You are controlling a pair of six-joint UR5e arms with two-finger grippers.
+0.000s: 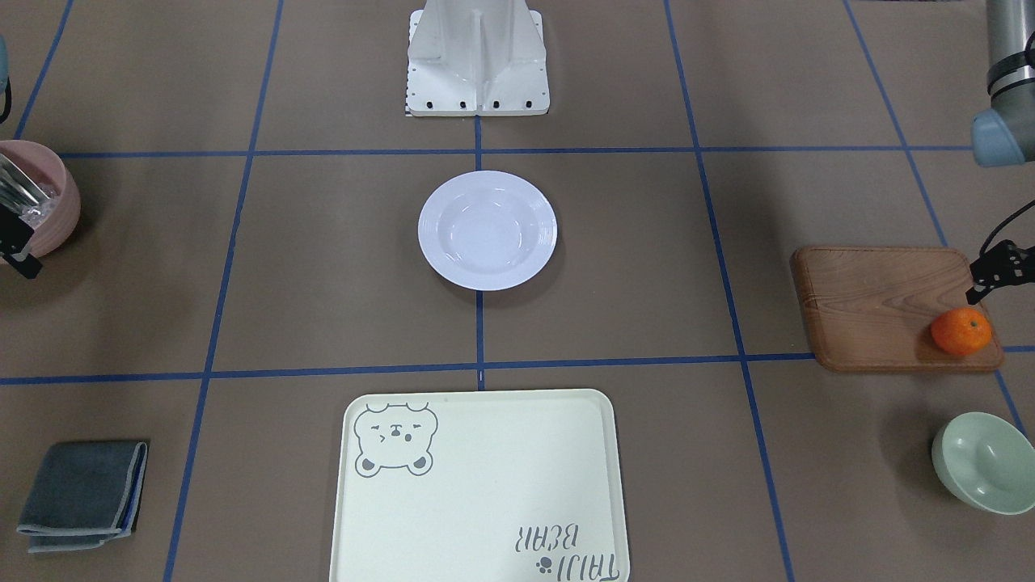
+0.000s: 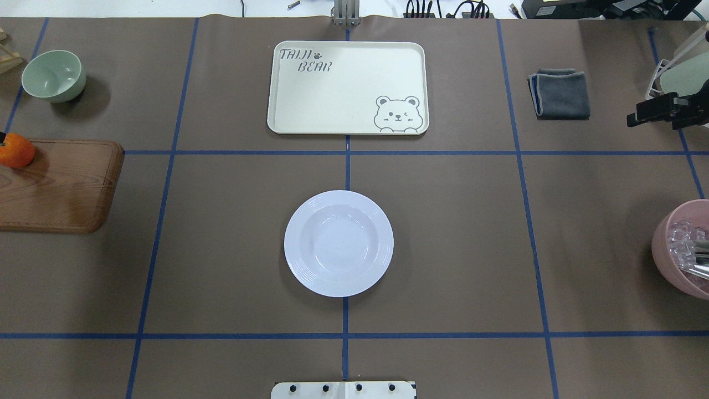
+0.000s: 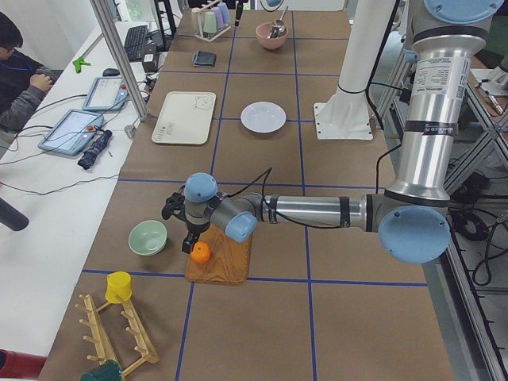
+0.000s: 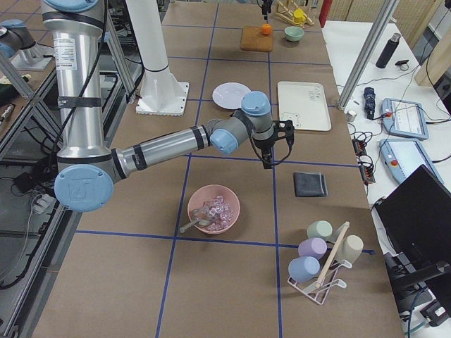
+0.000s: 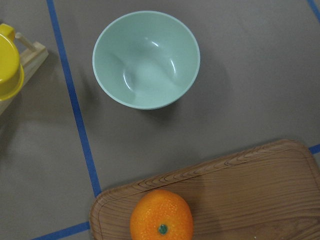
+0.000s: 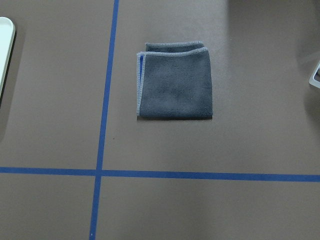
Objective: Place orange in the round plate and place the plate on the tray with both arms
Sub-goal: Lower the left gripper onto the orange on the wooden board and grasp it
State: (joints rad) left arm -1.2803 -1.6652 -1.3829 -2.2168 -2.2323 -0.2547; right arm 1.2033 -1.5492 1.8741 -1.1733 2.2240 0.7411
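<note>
- The orange (image 1: pixel 961 331) lies on the wooden cutting board (image 1: pixel 873 307), at the board's lower right corner, far right in the front-facing view.
- My left gripper (image 3: pixel 190 242) hangs over it, fingers pointing down, tips just above the fruit in the left side view. They do not touch it, and my jaws stand wide open.
- My left wrist view has the orange at bottom centre, green stem spot up, and the pale green bowl (image 5: pixel 146 59) at upper centre, off the board.
- The round plate (image 1: pixel 487 230) sits mid-frame in the front-facing view, well apart from the orange. The bear tray (image 1: pixel 485 493) lies below it at bottom centre.
- My right gripper (image 4: pixel 267 160) hovers above the table at the right edge of the overhead view, near the folded grey cloth (image 6: pixel 175 82). It is wide open.
- The pink bowl (image 2: pixel 664 244) of clear ice cubes stands at the overhead view's right edge.
</note>
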